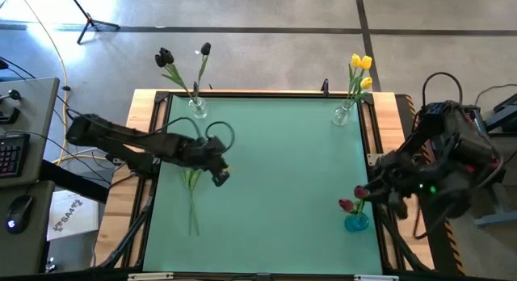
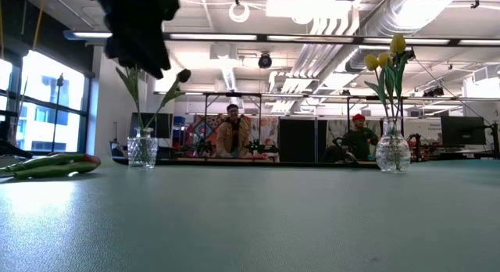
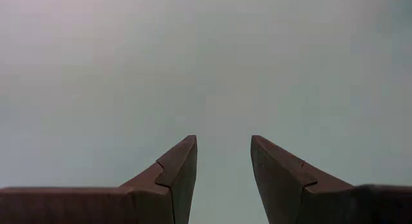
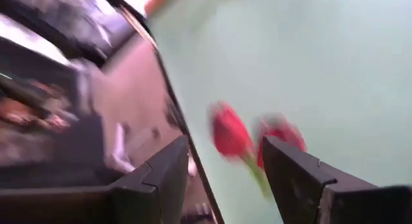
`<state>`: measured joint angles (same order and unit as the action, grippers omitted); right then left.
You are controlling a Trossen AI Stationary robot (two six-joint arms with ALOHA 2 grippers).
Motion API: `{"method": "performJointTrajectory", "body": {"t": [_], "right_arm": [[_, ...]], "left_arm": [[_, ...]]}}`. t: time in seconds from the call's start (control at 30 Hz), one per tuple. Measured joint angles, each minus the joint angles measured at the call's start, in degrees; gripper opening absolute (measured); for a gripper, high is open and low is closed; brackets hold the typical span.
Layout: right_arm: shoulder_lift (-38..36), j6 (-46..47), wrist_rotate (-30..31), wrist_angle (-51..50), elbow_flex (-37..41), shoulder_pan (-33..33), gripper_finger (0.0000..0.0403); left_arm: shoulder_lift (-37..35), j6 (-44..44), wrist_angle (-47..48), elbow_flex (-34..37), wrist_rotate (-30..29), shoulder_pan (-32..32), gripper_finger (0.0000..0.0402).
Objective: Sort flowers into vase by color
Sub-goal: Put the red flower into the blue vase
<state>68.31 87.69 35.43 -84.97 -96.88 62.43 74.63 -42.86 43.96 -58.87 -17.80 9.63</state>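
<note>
With black tulips (image 1: 184,61), yellow tulips (image 1: 360,69) and red tulips (image 1: 353,199) already in separate vases, one flower (image 1: 192,192) lies on the table as the empty, parted left gripper (image 1: 220,173) hovers above it and the right gripper (image 4: 222,166) stands open beside the reds.

Bright ceiling lights, glare at left windows; the right wrist view is motion-blurred.

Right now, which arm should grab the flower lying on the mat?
Left. Its end effector is open and hovers right beside the loose flower on the mat's left side. The right end effector, also open, is across the table by the red tulips in the blue vase.
</note>
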Motion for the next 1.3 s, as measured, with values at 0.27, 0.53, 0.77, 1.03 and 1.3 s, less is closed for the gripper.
{"method": "performJointTrajectory", "body": {"t": [0.27, 0.53, 0.77, 1.03, 1.3], "right_arm": [[-0.2, -19.2, 23.0, 7.7, -12.2, -1.2, 0.0185], [0.3, -28.8, 28.7, 11.6, -12.8, -6.8, 0.0185], [1.8, -19.9, 23.1, 13.2, -3.4, -15.9, 0.0185], [1.9, -29.4, 15.1, 26.2, 3.0, -22.9, 0.0185], [2.1, -33.7, 14.1, 27.3, 3.0, -25.1, 0.0185]], "left_arm": [[-5.3, -20.6, -0.1, 12.6, -4.2, 1.5, 0.0136], [-4.5, -37.5, 6.1, 19.1, -1.9, 1.3, 0.0136], [-4.2, -39.6, 5.3, 23.8, -1.5, -1.7, 0.0136], [-4.2, -35.2, -1.7, 28.6, 2.7, -7.2, 0.0128], [-3.9, -34.2, -5.9, 31.0, 4.3, -9.0, 0.0068]]}}
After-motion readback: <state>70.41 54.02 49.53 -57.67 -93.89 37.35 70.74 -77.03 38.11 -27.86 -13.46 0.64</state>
